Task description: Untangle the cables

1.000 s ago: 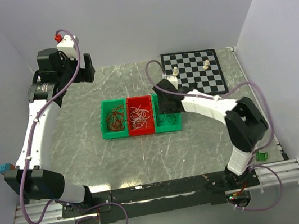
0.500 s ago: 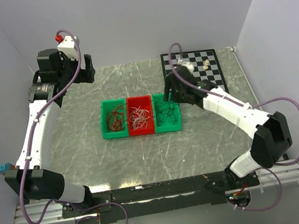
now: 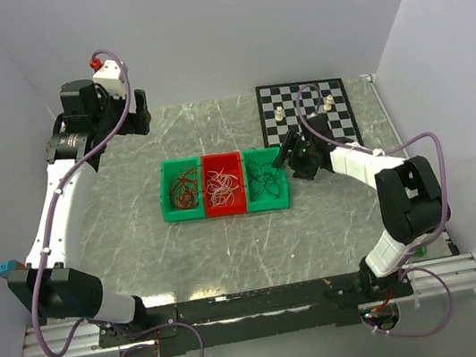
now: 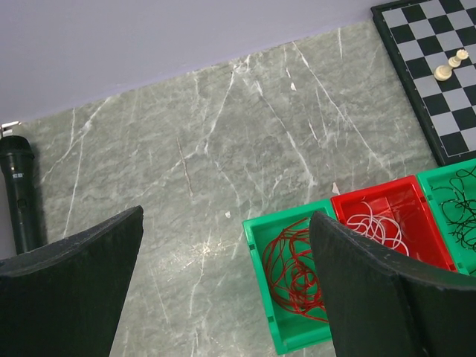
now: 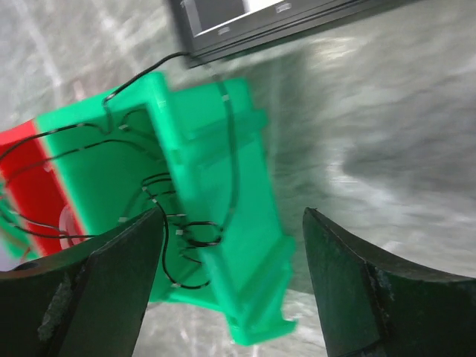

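Note:
Three bins stand in a row mid-table. The left green bin (image 3: pixel 169 198) holds red-brown cables (image 3: pixel 185 189) (image 4: pixel 294 268). White cables (image 3: pixel 221 183) (image 4: pixel 375 223) lie in the red bin (image 3: pixel 227 209). Black cables (image 3: pixel 265 174) (image 5: pixel 186 230) fill the right green bin (image 3: pixel 283 197) (image 5: pixel 216 134), and one strand drapes over its wall. My right gripper (image 3: pixel 291 159) (image 5: pixel 232 216) is open and empty, low at that bin's right side. My left gripper (image 3: pixel 139 111) (image 4: pixel 227 216) hangs open and empty, high over the back left of the table.
A chessboard (image 3: pixel 311 126) (image 4: pixel 439 104) with two pale pieces (image 3: pixel 278 114) lies at the back right, just behind my right gripper. A black cylinder (image 4: pixel 21 190) lies by the left wall. A small green object (image 3: pixel 417 247) sits near the right arm's base.
My right gripper has drawn back from over the right green bin to its right side and opened wide, leaving the black cables in the bin. The left arm has not moved.

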`<state>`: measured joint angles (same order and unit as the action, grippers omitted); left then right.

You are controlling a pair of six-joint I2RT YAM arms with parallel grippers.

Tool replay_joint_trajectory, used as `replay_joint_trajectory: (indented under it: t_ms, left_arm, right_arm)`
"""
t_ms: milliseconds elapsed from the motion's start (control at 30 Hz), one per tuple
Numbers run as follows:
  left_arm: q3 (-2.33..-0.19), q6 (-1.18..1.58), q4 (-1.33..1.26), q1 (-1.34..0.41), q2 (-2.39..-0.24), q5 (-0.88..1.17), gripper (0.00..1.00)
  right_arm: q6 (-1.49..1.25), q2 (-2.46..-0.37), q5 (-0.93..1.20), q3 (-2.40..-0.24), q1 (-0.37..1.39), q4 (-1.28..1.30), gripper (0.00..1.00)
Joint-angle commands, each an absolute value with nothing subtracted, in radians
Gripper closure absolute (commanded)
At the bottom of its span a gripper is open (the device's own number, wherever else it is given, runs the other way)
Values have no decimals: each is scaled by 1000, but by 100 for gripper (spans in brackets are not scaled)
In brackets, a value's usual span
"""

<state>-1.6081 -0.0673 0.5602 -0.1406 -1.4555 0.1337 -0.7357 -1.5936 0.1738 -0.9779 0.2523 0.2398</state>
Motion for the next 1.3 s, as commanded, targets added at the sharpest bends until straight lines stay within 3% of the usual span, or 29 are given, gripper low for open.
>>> replay_joint_trajectory:
  t_ms: [0,367,567,700,1267]
  left_arm:
    - [-1612,-75,555,-133,-1419,117,3]
    - [-1578,-71,545,-133,-1405,114,3]
    - [-1572,-63,542,-133,-1401,115,3]
    - [-1562,-63,535,-132,-1396,114,3]
    - [-1523,-46,525,-132,-1387,129,3]
  right_arm:
    - [-804,-1586,305,-962,247,32,19]
    - [-776,-1563,186,-934,247,52,38]
    - [-721,-1536,49,-934,296,90,58]
    - [-703,-1508,0,-931,342,94,66]
    - [-650,-1480,-176,-943,405,163,67]
